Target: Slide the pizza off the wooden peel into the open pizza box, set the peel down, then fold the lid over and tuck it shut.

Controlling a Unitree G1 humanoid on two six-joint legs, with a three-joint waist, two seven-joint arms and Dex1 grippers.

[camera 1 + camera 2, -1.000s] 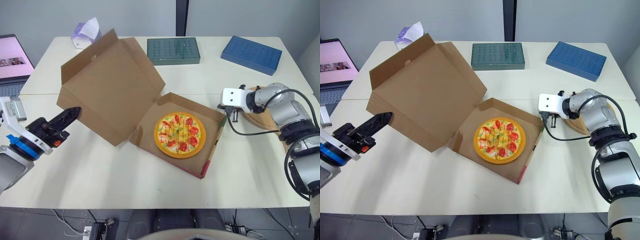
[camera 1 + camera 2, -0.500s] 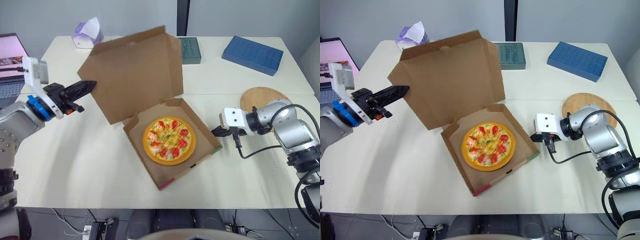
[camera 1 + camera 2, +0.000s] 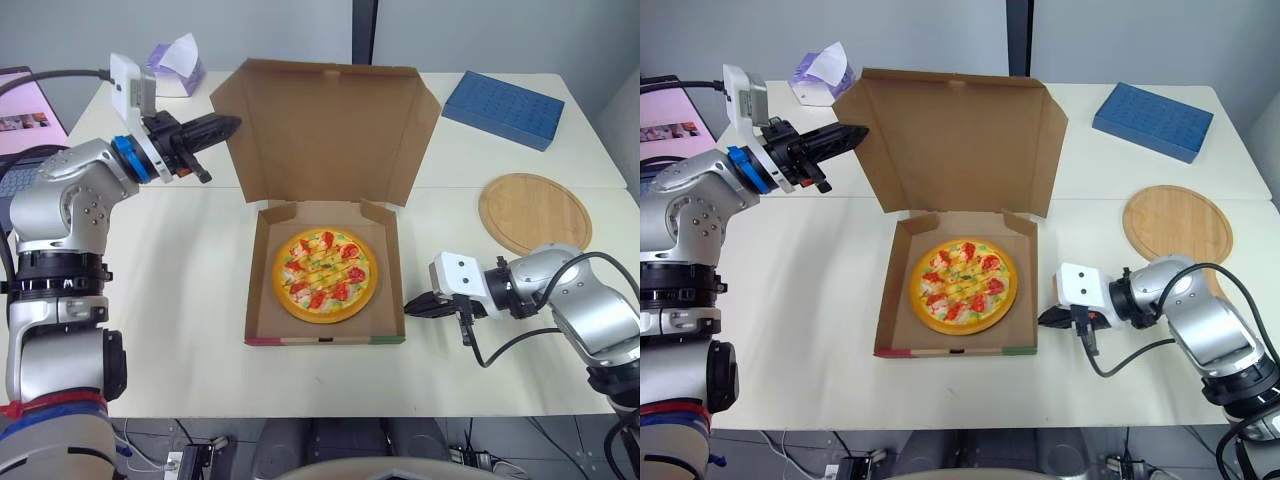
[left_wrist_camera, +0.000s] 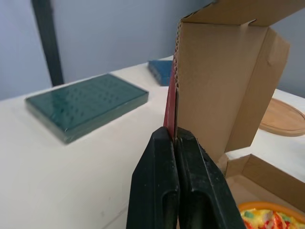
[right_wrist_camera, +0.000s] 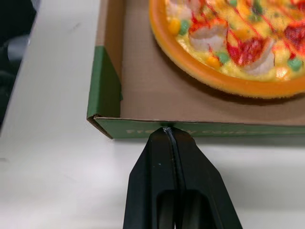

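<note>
Sitting flat in the open pizza box (image 3: pixel 258 300) at the middle of the table (image 3: pixel 170 300), the pizza (image 3: pixel 326 275) is round, so it has no long axis. The box is squared to the table's edges, its front wall toward the robot, striped red at one end and green at the other. The lid (image 3: pixel 325 130) rises nearly upright from the far wall, with its plain brown inside facing the robot. On the green outer side of the box's right wall, pale lettering (image 5: pixel 143 130) shows in the right wrist view but is too blurred to read.

The left gripper (image 3: pixel 228 124) pinches the lid's left edge between its closed fingers. The right gripper (image 3: pixel 410 306) has its fingers pressed together, holding nothing, and their tips touch the outside of the right wall near the front corner.

The wooden peel (image 3: pixel 530 212) lies flat on the table to the right, well apart from the box. Farther back are a blue box (image 3: pixel 510 108), a green box (image 4: pixel 86 105) beyond the lid, a tissue pack (image 3: pixel 175 65), and a laptop (image 3: pixel 20 130) at the far left.
</note>
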